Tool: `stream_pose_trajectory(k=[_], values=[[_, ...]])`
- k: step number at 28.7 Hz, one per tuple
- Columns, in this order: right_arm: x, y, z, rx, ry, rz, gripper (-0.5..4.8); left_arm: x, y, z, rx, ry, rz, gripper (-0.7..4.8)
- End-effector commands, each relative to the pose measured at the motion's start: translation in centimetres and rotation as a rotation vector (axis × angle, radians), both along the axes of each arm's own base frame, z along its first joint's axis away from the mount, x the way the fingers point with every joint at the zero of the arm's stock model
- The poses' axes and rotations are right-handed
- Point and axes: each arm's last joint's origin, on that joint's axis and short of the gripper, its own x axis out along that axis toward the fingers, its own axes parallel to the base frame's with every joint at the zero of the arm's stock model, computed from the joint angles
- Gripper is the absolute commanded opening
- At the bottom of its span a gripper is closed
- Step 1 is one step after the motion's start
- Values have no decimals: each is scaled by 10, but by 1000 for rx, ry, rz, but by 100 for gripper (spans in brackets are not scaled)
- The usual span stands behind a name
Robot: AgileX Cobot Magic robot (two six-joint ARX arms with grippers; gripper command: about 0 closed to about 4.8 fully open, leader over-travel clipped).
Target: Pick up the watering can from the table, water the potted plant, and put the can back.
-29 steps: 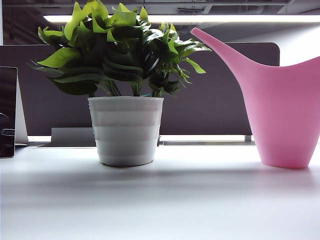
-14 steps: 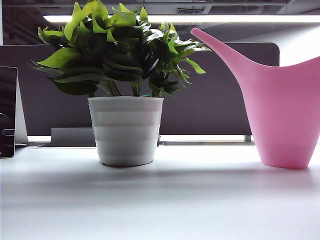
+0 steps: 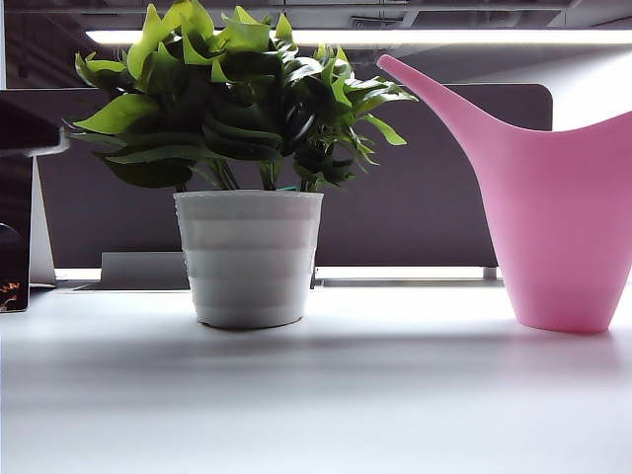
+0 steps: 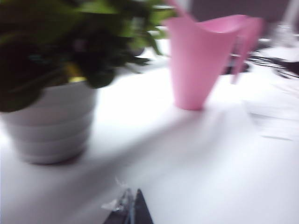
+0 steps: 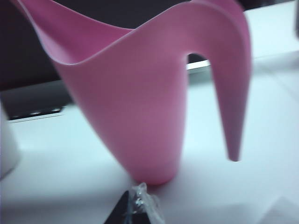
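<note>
- The can (image 3: 563, 217) stands upright on the surface (image 3: 326, 395), at the right of the exterior view, well clear of the plant (image 3: 247, 168) to its left. It has not shifted in the last second, and neither has the pot.
- Its spout rises from the wide body and tapers up and leftward, the tip pointing over toward the leaves; the long line of the can runs on that same slant, from low right to high left. The handle hangs on the far side from the plant, plain in the right wrist view.
- What has changed is at the far left edge: a dark blurred shape (image 3: 30, 123) has swung in there, where none was a second ago. I take it for the left arm, but cannot be sure.
- The left hand (image 4: 132, 207) is low over the surface, near the pot, its tips together and empty.
- The right hand (image 5: 138, 205) sits just before the can's base, closed, holding nothing.
- So the pick-up has not begun; the can is untouched.
</note>
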Motion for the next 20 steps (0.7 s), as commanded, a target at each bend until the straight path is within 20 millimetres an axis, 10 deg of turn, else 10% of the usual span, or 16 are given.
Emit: stream_pose_trajectory(k=[1,3,6,9,20], values=[[0,1,-1,33,0,21,2,-2,-2,1,-5,-4,-97,-5],[0,-1,-1,41,0,-34,86,-2,-2,1,-5,-4,-100,-5],[0,-4,4,60,-38,-138,377,-2,-2,1,-4,-4,-98,-5],[0,-7,9,56,-76,-229,474,-2,-2,1,-5,-4,-98,-5],[3,-8,24,-162,-158,-285,479,-2,-2,1,-4,-4,-98,-5]])
